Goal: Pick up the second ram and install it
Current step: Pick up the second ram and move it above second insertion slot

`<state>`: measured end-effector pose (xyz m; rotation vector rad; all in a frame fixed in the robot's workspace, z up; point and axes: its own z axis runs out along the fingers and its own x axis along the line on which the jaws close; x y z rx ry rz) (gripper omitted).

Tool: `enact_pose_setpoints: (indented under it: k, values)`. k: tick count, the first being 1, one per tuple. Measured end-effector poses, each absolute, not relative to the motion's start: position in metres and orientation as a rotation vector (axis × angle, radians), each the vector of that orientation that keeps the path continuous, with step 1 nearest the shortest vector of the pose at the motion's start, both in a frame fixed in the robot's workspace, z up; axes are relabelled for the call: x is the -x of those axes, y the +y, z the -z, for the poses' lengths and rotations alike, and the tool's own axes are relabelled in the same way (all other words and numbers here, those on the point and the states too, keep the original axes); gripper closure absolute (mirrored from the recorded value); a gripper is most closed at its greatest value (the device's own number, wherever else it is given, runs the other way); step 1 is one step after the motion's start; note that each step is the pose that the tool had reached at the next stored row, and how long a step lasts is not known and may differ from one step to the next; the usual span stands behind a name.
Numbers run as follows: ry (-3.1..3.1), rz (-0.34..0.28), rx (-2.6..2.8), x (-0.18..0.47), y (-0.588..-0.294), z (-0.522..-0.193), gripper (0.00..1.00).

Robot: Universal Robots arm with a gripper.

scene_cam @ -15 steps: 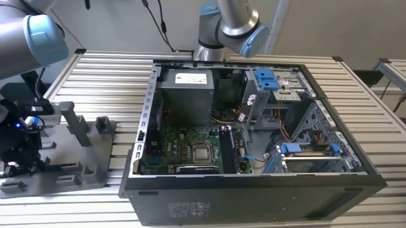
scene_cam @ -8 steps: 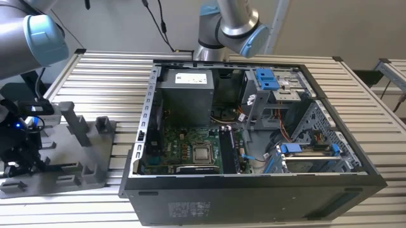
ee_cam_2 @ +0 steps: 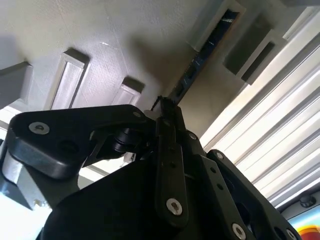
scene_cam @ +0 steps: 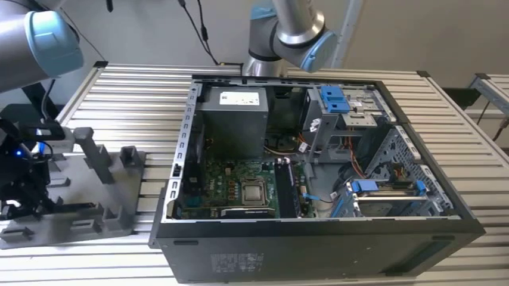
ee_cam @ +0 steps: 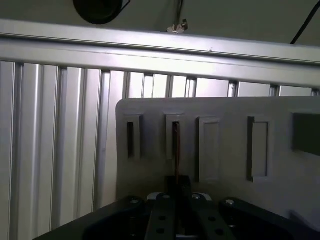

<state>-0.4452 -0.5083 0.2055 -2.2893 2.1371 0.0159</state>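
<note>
- The black claw (ee_cam: pixel 177 184) is closed narrow on the second ram (ee_cam: pixel 176 145), a thin, dark bluish-green memory stick. How firm the grip is you can't judge.
- The stick sits edge-up in a narrow slot of the grey plastic tray (ee_cam: pixel 230 170), with empty slots beside it.
- Its long axis lies along that slot. In the second wrist view its visible length runs away from the claw across the tray.
- Keep the pull straight out of the tray slot and in line with the slot walls. A tilt would probably jam the board.
</note>
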Motion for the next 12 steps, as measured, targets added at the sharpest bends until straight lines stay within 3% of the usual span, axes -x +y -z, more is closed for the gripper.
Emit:
enact_pose_setpoints:
  k: [12]
  values:
    - [2.137,-0.016,2.289,0.445,-0.508,-0.239,0.86]
